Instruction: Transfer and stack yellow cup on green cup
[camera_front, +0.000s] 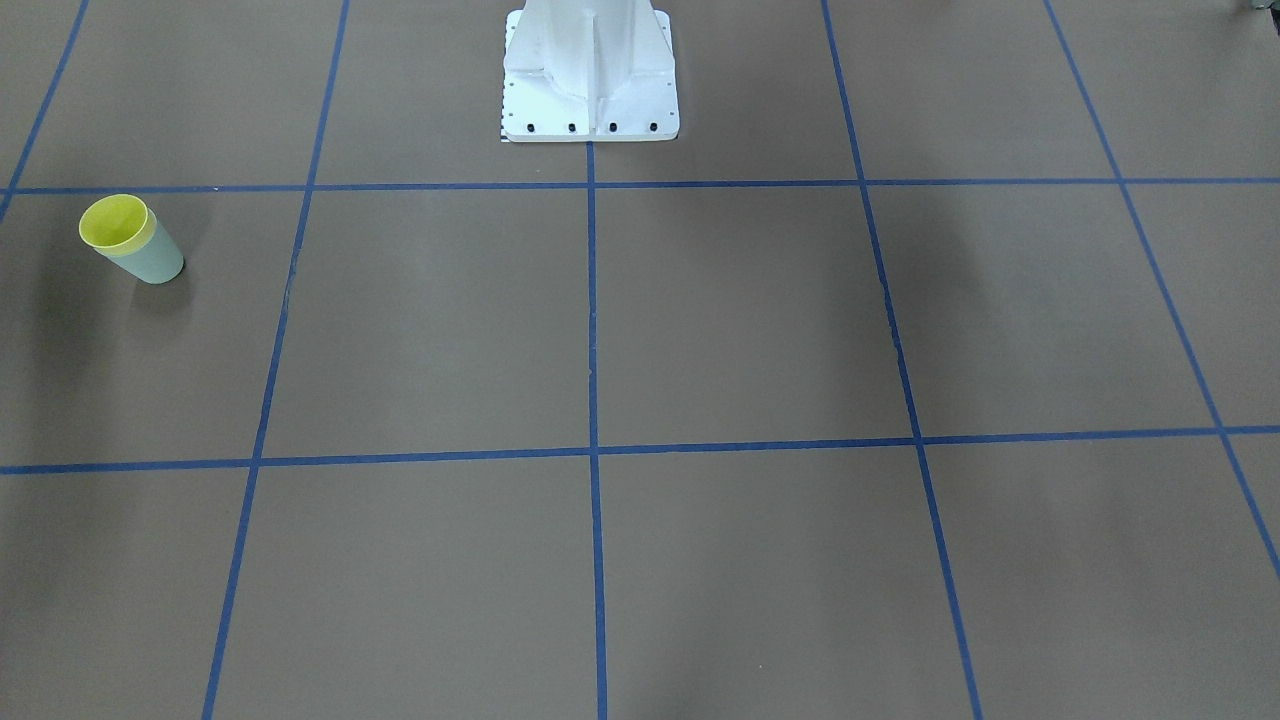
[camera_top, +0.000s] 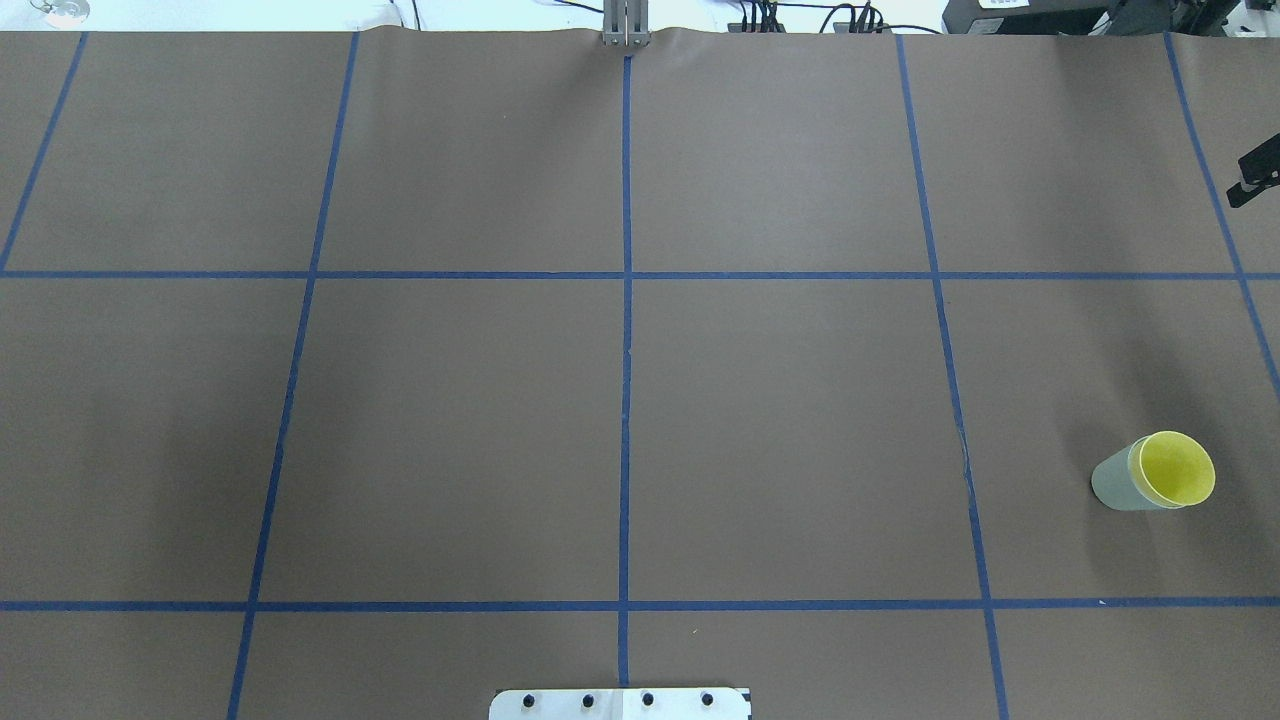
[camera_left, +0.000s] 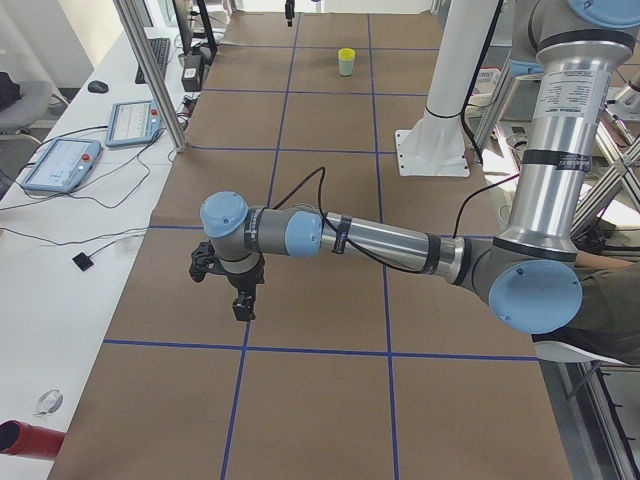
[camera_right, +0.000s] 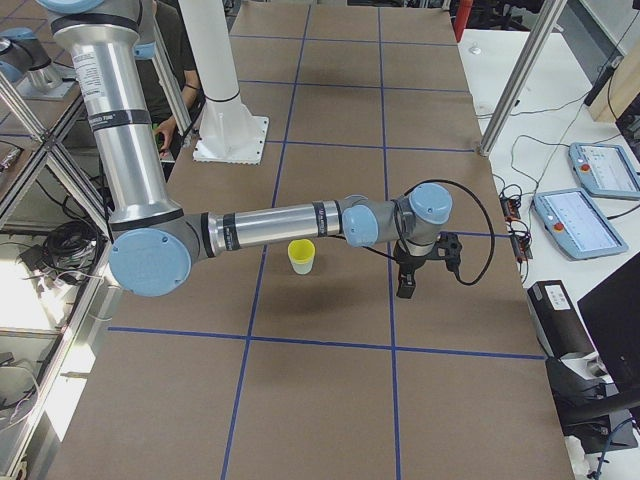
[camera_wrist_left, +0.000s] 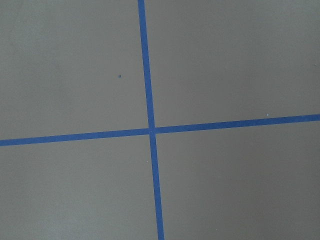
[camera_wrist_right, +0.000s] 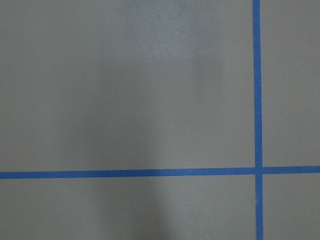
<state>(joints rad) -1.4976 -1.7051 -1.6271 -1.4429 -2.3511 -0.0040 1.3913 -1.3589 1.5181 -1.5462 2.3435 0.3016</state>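
The yellow cup (camera_top: 1178, 470) is sitting nested inside the green cup (camera_top: 1112, 485), with only its rim band showing above the green rim. The stack is standing upright on the brown table (camera_top: 780, 420). The right gripper (camera_right: 406, 290) is hovering above the table near the stack, on the side away from the robot's base, and is not touching it. The left gripper (camera_left: 241, 306) is hanging over a crossing of blue tape lines (camera_wrist_left: 150, 131), well apart from the cups. Both grippers are pointing downward. Whether their jaws are standing wide or narrow cannot be told.
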